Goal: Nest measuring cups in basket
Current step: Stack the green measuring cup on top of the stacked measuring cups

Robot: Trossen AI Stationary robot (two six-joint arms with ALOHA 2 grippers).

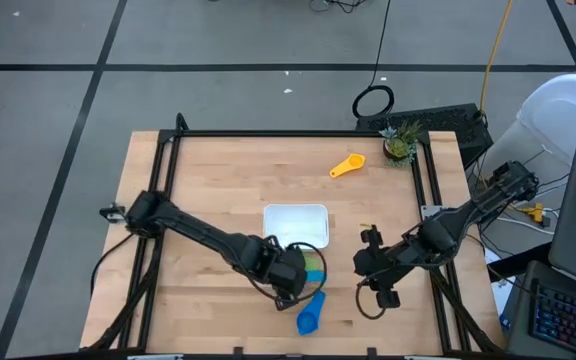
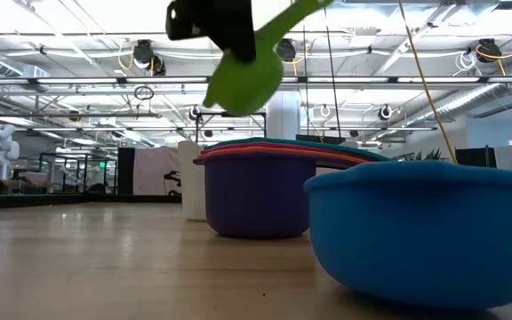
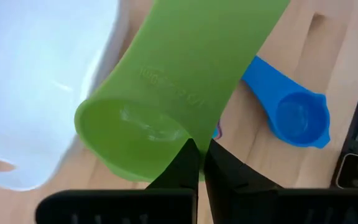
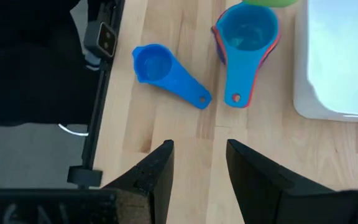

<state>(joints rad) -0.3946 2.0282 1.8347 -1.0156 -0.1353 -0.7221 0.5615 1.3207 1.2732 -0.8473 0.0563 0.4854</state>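
Observation:
My left gripper [image 3: 199, 149] is shut on the green measuring cup [image 3: 166, 93], which hangs in the air above the stack, beside the white basket's [image 1: 296, 222] near edge. The stack [image 4: 246, 38] has a light blue cup on top, with orange and dark cups under it, and its base stands on the table. A single blue cup [image 4: 166, 67] lies near the table's near edge. A yellow cup [image 1: 346, 165] lies far off, by the plant. My right gripper [image 4: 201, 149] is open, to the right of the stack, and touches nothing. My left gripper pinches the green cup at the bowl's rim [image 3: 185, 138], close to where the handle starts. It comes at it from above. The cup is lifted clear of the table and tilted, with the bowl [image 2: 243, 80] low and the handle [image 2: 296, 16] slanting upward.
A small potted plant [image 1: 400, 145] stands at the far right corner. A black frame rail [image 1: 298, 133] runs round the table's edges. Bare wood lies left of the basket and across the far half.

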